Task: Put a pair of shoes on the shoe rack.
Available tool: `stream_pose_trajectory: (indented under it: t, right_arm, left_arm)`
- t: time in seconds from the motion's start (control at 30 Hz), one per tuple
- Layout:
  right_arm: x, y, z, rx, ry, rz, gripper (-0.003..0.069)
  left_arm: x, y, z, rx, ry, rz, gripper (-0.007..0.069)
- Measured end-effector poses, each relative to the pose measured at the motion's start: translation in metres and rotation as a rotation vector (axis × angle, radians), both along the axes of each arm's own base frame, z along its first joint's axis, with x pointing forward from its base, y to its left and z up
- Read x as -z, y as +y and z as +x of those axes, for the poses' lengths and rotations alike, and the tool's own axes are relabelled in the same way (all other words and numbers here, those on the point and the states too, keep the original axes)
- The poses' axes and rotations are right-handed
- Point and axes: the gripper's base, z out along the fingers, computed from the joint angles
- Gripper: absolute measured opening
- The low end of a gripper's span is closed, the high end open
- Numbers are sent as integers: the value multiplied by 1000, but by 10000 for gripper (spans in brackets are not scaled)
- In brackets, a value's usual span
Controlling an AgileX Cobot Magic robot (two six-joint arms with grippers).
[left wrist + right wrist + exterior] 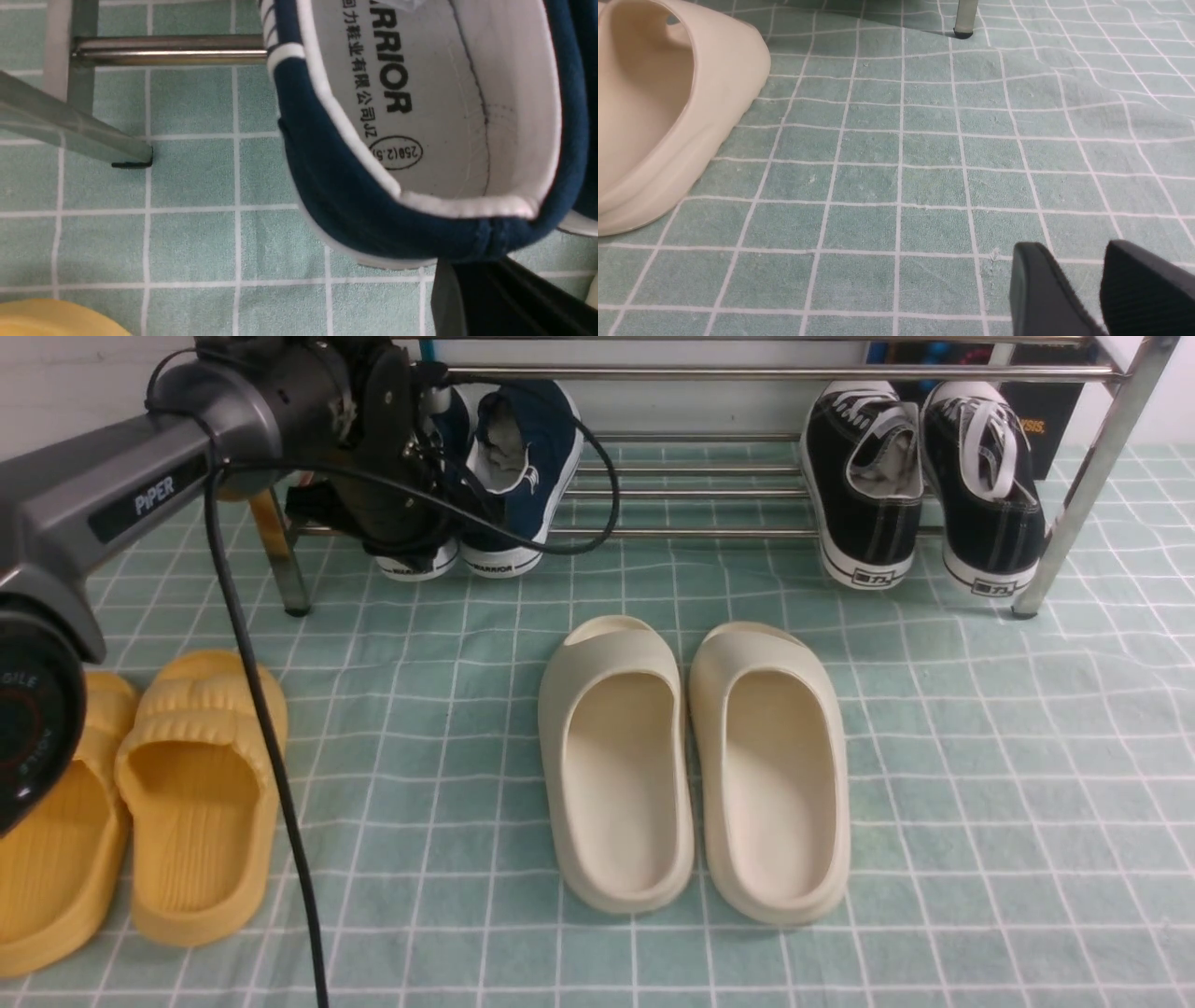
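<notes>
Slippers (pixel 198 803), yellow, lie in front of the shoe rack's (pixel 691 534) left end; the left one is partly hidden by the left arm (pixel 177 439) and cut off at the frame edge. The navy shoes (pixel 551 448) sit side by side on the rack's lower bars, towards its left end. The arm and cable hide most of the left shoe; the right shows fully but for the cable and gripper crossing it. Finish: navy canvas, white soles, grey insoles, heel print "WARRIOR". Toes point away into the rack, heels forward; the right shoe's long axis runs front to back, toe slanting rightward. Left gripper (pixel 472 268), at the left shoe's heel: fingers closed together, holding nothing. Cream slides (pixel 616 784) lie before the rack's middle, black sneakers (pixel 864 523) on its right end. Right gripper (pixel 1076 249), outside the front view: fingers parted, holding nothing.
</notes>
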Motion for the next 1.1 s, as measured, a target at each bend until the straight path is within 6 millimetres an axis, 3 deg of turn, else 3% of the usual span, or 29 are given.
stream_pose_trajectory:
  t: [0.2, 0.23, 0.27, 0.3, 0.4, 0.43, 0.47, 0.5, 0.53, 0.63, 0.7, 0.8, 0.87, 0.9, 0.93, 0.97, 1.03, 1.07, 1.1]
  right_arm:
    - [0, 0, 0, 0, 0, 0, 239]
    - [0, 0, 0, 1, 0, 3, 239]
    - [0, 0, 0, 1, 0, 3, 239]
    - [0, 0, 0, 1, 0, 4, 239]
    - [0, 0, 0, 1, 0, 4, 239]
    - [0, 0, 0, 1, 0, 4, 239]
    - [0, 0, 0, 1, 0, 4, 239]
    - [0, 0, 0, 1, 0, 4, 239]
    - [0, 0, 0, 2, 0, 4, 239]
    - [0, 0, 0, 2, 0, 5, 239]
    - [0, 0, 0, 2, 0, 6, 239]
    - [0, 0, 0, 2, 0, 6, 239]
    - [0, 0, 0, 2, 0, 6, 239]
    - [0, 0, 0, 2, 0, 6, 239]
    - [0, 0, 0, 2, 0, 6, 239]
    - [0, 0, 0, 2, 0, 6, 239]
    - [0, 0, 0, 2, 0, 6, 239]
    - [0, 0, 0, 2, 0, 6, 239]
    - [0, 0, 0, 2, 0, 6, 239]
  left_arm:
    - [-30, 10, -26, 14, 98, 75, -13]
    - [-47, 14, -38, 15, 110, 78, -13]
    - [-49, 14, -39, 16, 111, 77, -13]
    - [-71, 19, -55, 23, 108, 71, -13]
    - [-107, 27, -86, 53, 77, 46, -13]
    - [-110, 28, -88, 55, 72, 44, -13]
    - [-133, 32, -112, 72, 24, 15, -13]
    - [-135, 33, -115, 73, 17, 11, -13]
    - [-156, 38, -142, 84, -56, -30, -13]
    - [-183, 47, -187, 99, -220, -101, -13]
    - [-191, 54, -217, 103, -331, -144, -13]
    - [-196, 66, -266, 108, -537, -197, -13]
    - [-189, 72, -286, 110, -615, -213, -13]
    - [-180, 74, -293, 111, -630, -215, -13]
    - [-170, 80, -315, 115, -718, -233, -13]
    - [-165, 81, -319, 116, -737, -237, -13]
    - [-134, 88, -347, 121, -860, -268, -13]
    - [-129, 89, -351, 122, -880, -273, -13]
    - [-110, 92, -363, 125, -948, -288, -13]
